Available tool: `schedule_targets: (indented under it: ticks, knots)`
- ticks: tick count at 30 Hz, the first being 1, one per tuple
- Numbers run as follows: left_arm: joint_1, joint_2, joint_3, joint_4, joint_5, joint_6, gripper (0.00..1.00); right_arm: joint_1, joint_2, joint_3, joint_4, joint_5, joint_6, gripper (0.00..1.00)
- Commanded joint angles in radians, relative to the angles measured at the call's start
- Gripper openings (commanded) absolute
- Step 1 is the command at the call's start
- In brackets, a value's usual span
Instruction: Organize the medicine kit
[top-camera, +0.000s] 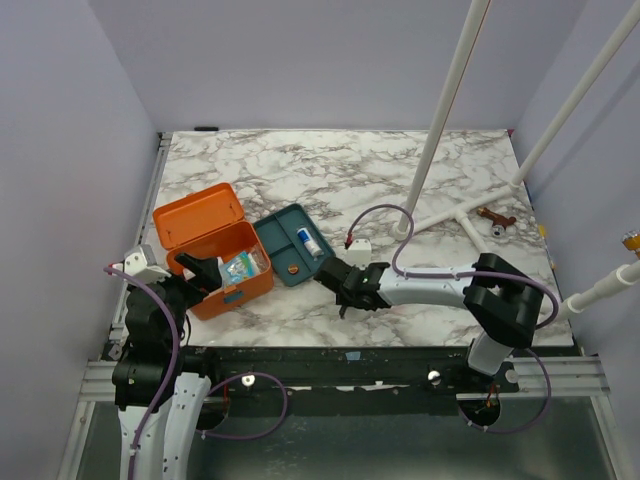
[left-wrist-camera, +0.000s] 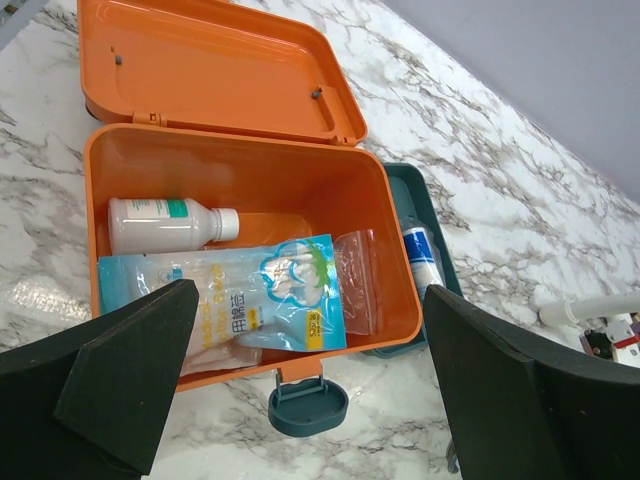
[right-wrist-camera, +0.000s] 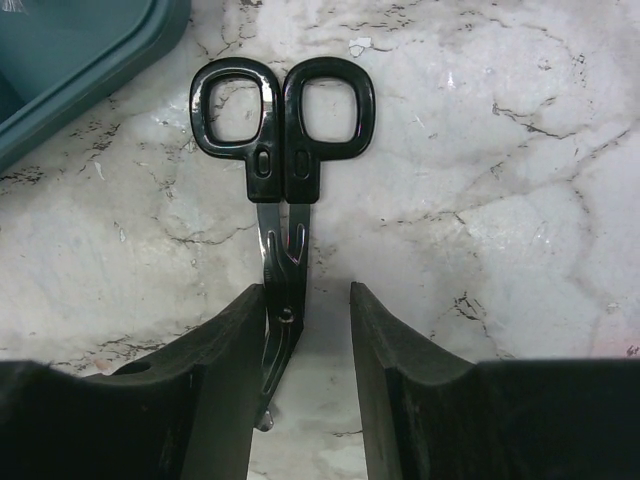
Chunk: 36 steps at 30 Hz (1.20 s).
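Observation:
The orange medicine kit (top-camera: 232, 283) stands open at the table's left, lid (left-wrist-camera: 210, 65) tipped back, teal latch (left-wrist-camera: 307, 405) hanging down in front. Inside lie a white bottle (left-wrist-camera: 165, 225), a cotton swab packet (left-wrist-camera: 255, 300) and a clear bag (left-wrist-camera: 358, 280). My left gripper (left-wrist-camera: 310, 290) is open and empty above the kit's front wall. Black scissors (right-wrist-camera: 280, 130) lie flat on the marble. My right gripper (right-wrist-camera: 305, 290) is open around their blades, which touch its left finger (right-wrist-camera: 235, 340).
A dark teal tray (top-camera: 283, 232) lies against the kit's right side and holds a white and blue tube (top-camera: 308, 240). White pipe stands (top-camera: 440, 120) rise at the back right. A brown tool (top-camera: 497, 217) lies near the right edge.

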Motion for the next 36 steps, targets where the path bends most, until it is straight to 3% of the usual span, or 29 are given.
schedule_targets:
  ticks: [1,6,16,24,27,30,36]
  knots:
    - [-0.011,-0.014,-0.005,0.013,0.026,0.015,0.99,0.033,0.072,0.014,-0.041,0.019,0.070,0.41]
    - [-0.014,-0.023,-0.004,0.013,0.023,0.015,0.99,0.068,0.111,0.059,-0.100,0.070,0.088,0.40]
    - [-0.025,-0.030,-0.003,0.008,0.019,0.015,0.99,0.087,0.142,0.067,-0.110,0.069,0.106,0.27]
    - [-0.028,-0.022,-0.001,0.004,0.016,0.015,0.99,0.087,0.148,0.017,-0.089,0.067,0.110,0.02]
    - [-0.030,-0.010,0.000,0.003,0.028,0.019,0.99,0.086,0.121,-0.023,-0.073,0.063,0.112,0.01]
    - [-0.030,0.015,0.001,0.019,0.101,0.056,0.98,0.086,0.058,-0.077,-0.043,0.058,0.106,0.01]
    - [-0.031,0.057,0.003,0.098,0.485,0.167,0.99,0.086,-0.072,-0.161,0.018,0.021,0.049,0.01]
